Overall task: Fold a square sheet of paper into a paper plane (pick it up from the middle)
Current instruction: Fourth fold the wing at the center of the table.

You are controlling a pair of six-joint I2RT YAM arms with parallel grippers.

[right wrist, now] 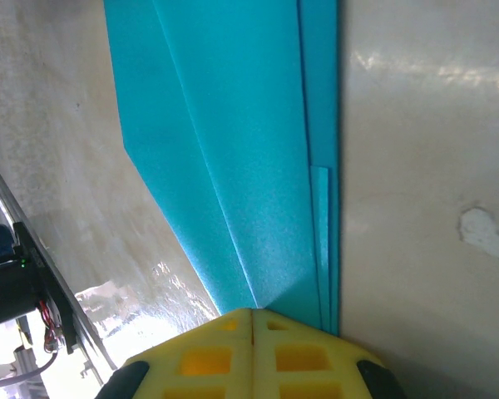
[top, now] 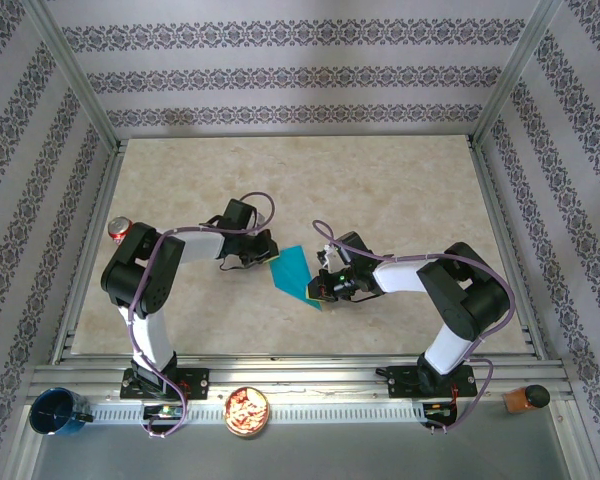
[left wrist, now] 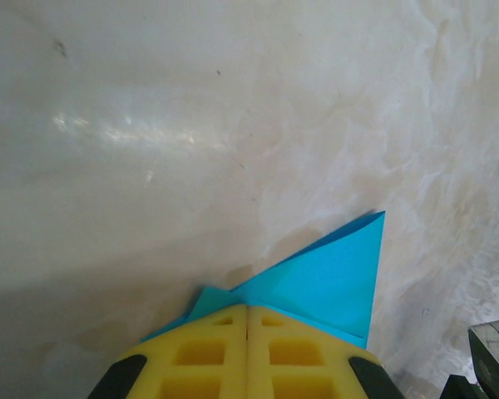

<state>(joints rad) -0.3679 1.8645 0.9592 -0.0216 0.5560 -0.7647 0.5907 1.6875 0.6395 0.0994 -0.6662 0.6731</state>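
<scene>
on the near rail, seen from above, stand one dark blue cup (top: 55, 412) at the left, one round dish of pale snacks (top: 247, 411) near the middle, and one small brown container with a dark top (top: 525, 399) at the right. two arms rise from that rail and reach inward.

between them, near the middle of the table (top: 400, 190), lies one piece of turquoise paper (top: 293, 272), folded into a narrow, pointed shape. the left gripper (top: 268, 258) meets its left end and the right gripper (top: 320, 287) its right end. one can (top: 119, 229) stands farther out at the left, well apart from the paper.

the overhead view gives the count but not the jaws. the left wrist view does: the left gripper (left wrist: 248, 309) has its yellow fingers (left wrist: 204, 353) pressed together with no gap, pinched on the paper (left wrist: 333, 274), which spreads out on both sides of the tips to a sharp corner at the right. the right wrist view shows layered folds: the right gripper (right wrist: 252, 312) is likewise fully closed, nipping the paper (right wrist: 233, 150) where several folded edges run in to the tips.
</scene>
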